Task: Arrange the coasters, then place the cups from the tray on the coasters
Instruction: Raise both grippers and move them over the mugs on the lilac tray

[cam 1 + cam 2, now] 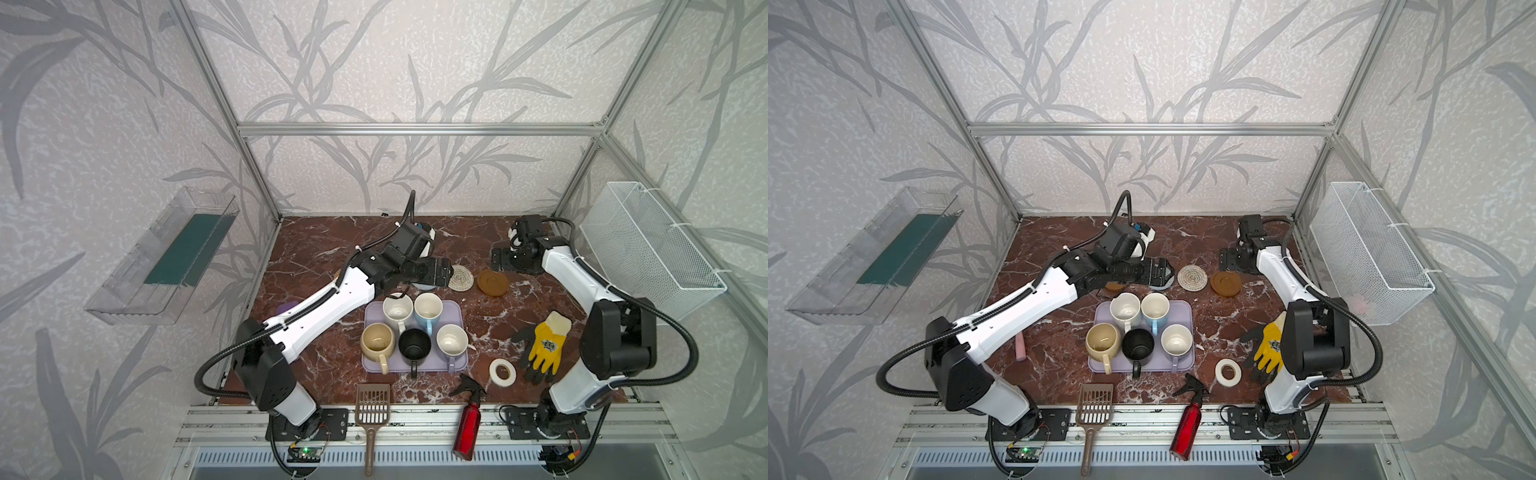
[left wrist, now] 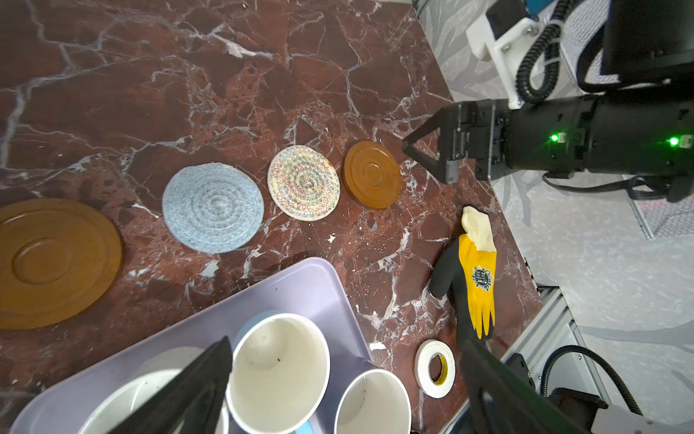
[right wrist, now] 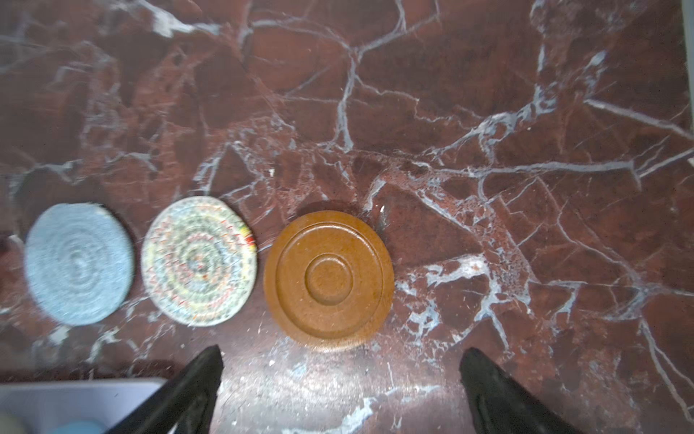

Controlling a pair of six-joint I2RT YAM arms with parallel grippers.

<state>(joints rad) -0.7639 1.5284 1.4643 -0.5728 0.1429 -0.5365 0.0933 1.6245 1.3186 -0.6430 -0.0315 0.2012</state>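
Five cups stand on the lavender tray (image 1: 456, 308): white speckled (image 1: 397, 309), light blue (image 1: 428, 309), cream-yellow (image 1: 377, 340), black (image 1: 414, 345), lavender (image 1: 452, 340). Behind the tray the coasters lie in a row: amber (image 2: 56, 263), grey-blue (image 2: 213, 207), cream spiral (image 2: 303, 182), amber (image 2: 372, 174). My left gripper (image 1: 440, 270) hangs open over the grey-blue coaster (image 1: 1160, 284), holding nothing. My right gripper (image 3: 341, 360) is open and empty just off the right-hand amber coaster (image 3: 328, 280), apart from it. It stands at the row's right end in both top views (image 1: 500, 259).
A yellow-black glove (image 1: 544, 345) and a white tape roll (image 1: 502, 372) lie right of the tray. At the front edge are a red spray bottle (image 1: 467, 428) and a brown scoop (image 1: 372, 405). A wire basket (image 1: 648, 245) hangs on the right wall.
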